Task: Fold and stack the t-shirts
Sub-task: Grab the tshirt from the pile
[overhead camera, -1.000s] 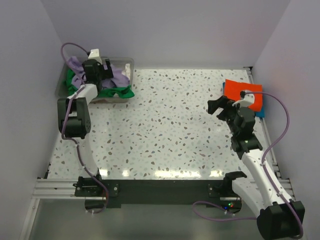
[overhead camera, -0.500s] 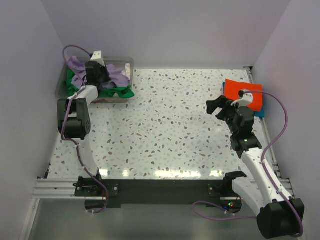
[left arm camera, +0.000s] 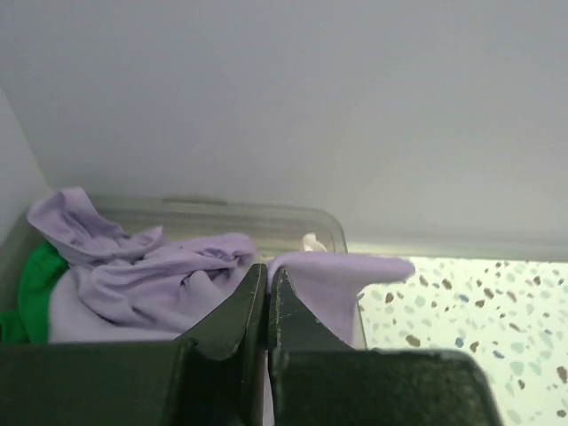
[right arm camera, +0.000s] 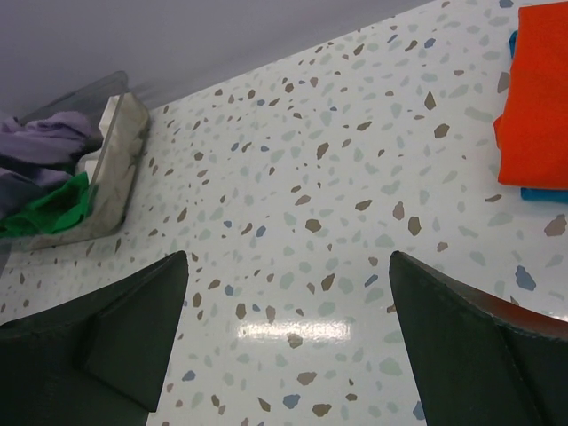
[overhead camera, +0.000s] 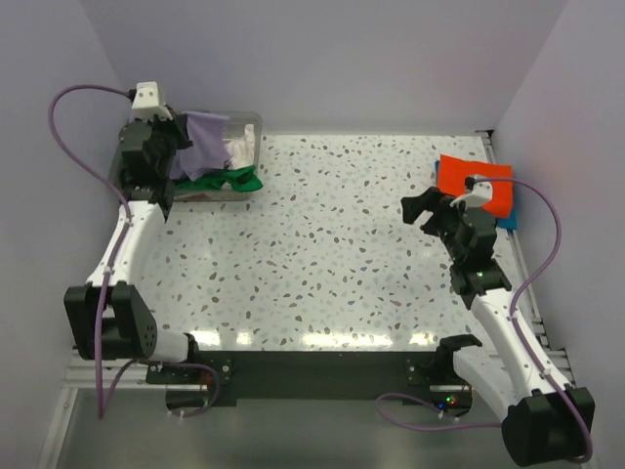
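A lavender t-shirt [overhead camera: 204,143] hangs lifted over the clear tub [overhead camera: 250,121] at the back left, with my left gripper [overhead camera: 176,135] shut on a fold of it. In the left wrist view the jaws [left arm camera: 268,272] are pressed together and lavender cloth [left arm camera: 333,275] drapes over the right finger. More lavender cloth [left arm camera: 151,280] and a green t-shirt [left arm camera: 31,286] lie in the tub below. A green t-shirt [overhead camera: 230,179] spills over the tub's front, with white cloth [overhead camera: 240,149] behind it. A folded orange t-shirt [overhead camera: 476,183] lies on a blue one [overhead camera: 509,221] at the right. My right gripper [overhead camera: 422,210] hovers open over bare table [right arm camera: 288,257].
The tub stands against the left and back walls. Purple cables loop from both wrists. The right wrist view shows the tub [right arm camera: 116,160] far left and the orange stack [right arm camera: 537,98] far right. A metal rail runs along the table's near edge [overhead camera: 293,369].
My left gripper shut inside the tub, then rose and swung left, pulling the lavender t-shirt up out of the pile. The right arm has barely moved.
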Controlling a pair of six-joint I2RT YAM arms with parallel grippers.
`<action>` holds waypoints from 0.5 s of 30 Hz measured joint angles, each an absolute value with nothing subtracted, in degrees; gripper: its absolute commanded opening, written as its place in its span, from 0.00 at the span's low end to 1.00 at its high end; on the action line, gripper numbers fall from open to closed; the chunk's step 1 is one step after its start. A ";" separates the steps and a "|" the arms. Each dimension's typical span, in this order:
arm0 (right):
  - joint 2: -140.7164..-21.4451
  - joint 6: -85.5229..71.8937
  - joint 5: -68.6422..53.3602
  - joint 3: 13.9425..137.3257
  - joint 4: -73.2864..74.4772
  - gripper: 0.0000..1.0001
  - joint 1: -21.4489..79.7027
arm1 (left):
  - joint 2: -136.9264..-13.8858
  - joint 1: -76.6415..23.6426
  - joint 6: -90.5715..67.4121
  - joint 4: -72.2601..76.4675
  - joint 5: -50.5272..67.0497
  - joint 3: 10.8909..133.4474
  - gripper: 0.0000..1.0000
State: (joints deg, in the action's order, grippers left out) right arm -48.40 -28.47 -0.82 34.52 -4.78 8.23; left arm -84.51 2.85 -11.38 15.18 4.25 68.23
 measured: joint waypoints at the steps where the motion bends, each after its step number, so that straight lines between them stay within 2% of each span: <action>1: -48.45 -28.47 -0.84 34.52 -4.78 0.99 8.23 | -81.71 2.85 -11.38 15.35 4.16 67.57 0.00; 15: -51.37 -28.45 -1.06 34.52 -5.19 0.99 8.23 | -54.50 0.80 -9.89 10.39 3.53 65.23 0.00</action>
